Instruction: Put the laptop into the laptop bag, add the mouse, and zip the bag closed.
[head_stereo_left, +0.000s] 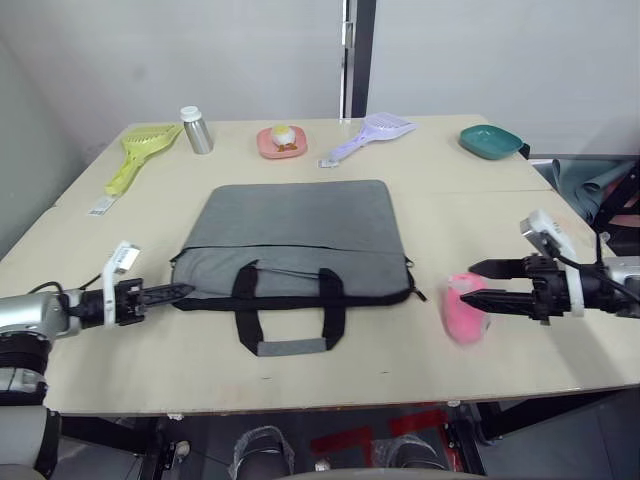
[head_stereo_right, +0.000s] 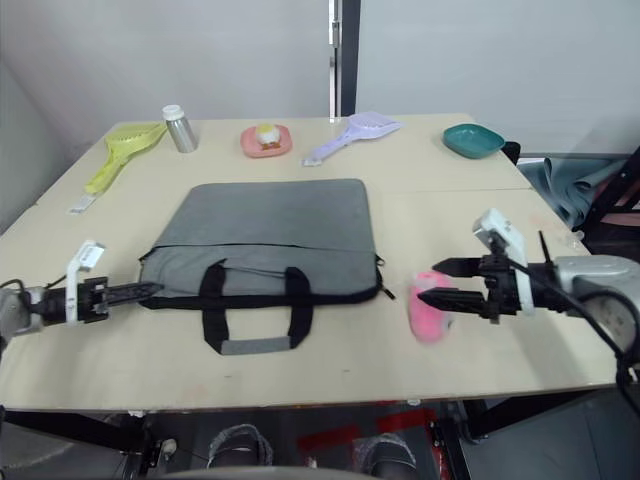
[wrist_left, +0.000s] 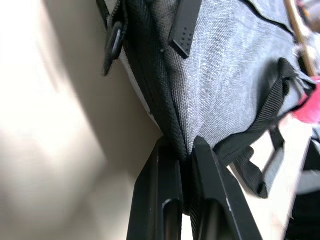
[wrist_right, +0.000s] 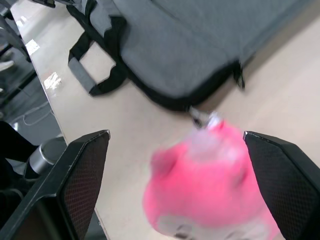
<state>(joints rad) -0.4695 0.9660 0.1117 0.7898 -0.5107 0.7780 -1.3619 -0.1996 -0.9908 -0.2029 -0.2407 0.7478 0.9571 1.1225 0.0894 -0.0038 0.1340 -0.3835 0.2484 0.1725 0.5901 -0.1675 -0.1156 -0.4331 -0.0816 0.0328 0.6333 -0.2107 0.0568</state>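
The grey laptop bag (head_stereo_left: 295, 230) lies flat in the middle of the table, its two black handles (head_stereo_left: 288, 310) toward the front edge. My left gripper (head_stereo_left: 185, 290) is at the bag's front left corner, shut on the black edge trim (wrist_left: 172, 125). To the right of the bag, my right gripper (head_stereo_left: 472, 283) is open, its fingers on either side of a fluffy pink object (wrist_right: 210, 190) on the table. The zipper pull (wrist_right: 202, 117) lies by the bag's front right corner, just beside the pink object. The laptop and the mouse are out of view.
Along the table's far edge stand a yellow scoop (head_stereo_left: 140, 155), a metal bottle (head_stereo_left: 196, 130), a pink dish (head_stereo_left: 282, 142) with food, a lilac scoop (head_stereo_left: 370, 135) and a teal bowl (head_stereo_left: 490, 141). A small label (head_stereo_left: 100, 207) lies at the left.
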